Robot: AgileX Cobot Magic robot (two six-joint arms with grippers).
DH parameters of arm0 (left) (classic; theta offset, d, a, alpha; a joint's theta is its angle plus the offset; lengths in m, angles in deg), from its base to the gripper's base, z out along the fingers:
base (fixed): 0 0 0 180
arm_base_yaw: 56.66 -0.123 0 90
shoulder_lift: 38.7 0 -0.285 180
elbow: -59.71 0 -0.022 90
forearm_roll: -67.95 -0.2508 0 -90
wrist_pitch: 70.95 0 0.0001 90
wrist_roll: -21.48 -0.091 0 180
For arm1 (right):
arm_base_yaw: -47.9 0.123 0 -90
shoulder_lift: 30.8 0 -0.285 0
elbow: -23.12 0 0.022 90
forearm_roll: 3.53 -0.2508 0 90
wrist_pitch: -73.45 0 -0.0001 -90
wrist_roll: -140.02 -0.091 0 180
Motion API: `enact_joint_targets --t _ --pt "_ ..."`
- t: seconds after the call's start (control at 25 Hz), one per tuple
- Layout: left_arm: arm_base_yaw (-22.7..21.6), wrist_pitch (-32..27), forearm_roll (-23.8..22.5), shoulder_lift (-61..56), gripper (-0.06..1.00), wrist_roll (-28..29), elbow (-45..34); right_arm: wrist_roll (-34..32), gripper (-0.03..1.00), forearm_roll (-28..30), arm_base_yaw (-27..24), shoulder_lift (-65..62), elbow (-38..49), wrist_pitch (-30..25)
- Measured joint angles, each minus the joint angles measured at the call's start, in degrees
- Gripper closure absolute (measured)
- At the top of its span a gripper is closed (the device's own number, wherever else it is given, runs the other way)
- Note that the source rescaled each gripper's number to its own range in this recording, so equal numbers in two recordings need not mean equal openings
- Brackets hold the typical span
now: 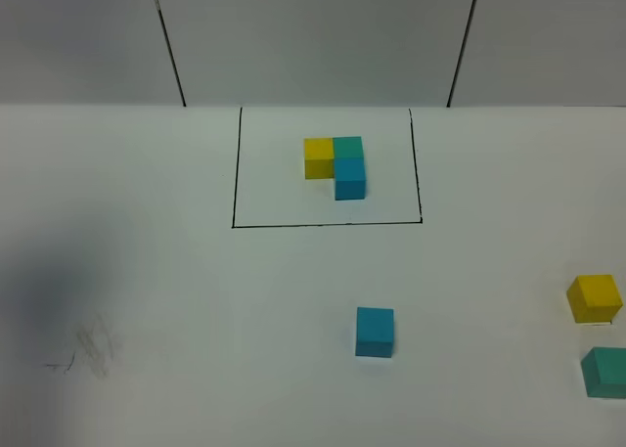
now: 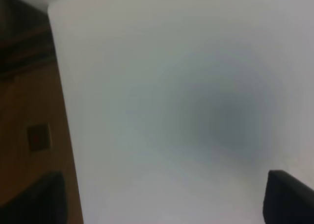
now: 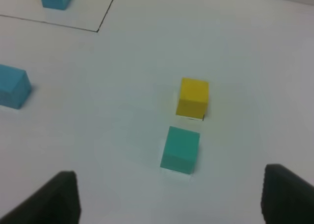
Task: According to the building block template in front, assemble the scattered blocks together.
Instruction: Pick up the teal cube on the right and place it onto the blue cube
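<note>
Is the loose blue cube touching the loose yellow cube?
No, the loose blue cube stands alone, with a wide gap between it and the loose yellow cube far to its right in the high view.

On the table (image 1: 147, 290), the joined template (image 1: 335, 166) sits toward the back, inside a drawn outline (image 1: 235, 173). The middle cube (image 1: 375, 331) lies alone in front of that outline. Far to its right, the rear cube (image 1: 595, 298) lies just behind the front cube (image 1: 606, 372), not touching it.
</note>
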Motion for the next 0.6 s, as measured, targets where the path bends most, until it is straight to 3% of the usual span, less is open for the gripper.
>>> enact_joint_targets --t 0.28,0.44,0.6 --pt "-1.76 5.63 0.88 -30.34 0.05 0.06 -21.12 0.00 0.39 0.00 0.00 0.00 0.00 0.00" --pt "-1.79 6.21 3.45 -46.28 0.05 0.41 -25.94 0.00 0.39 0.00 0.00 0.00 0.00 0.00" --pt "-1.79 5.45 5.95 -55.46 0.05 4.61 -26.52 0.00 0.39 0.00 0.00 0.00 0.00 0.00"
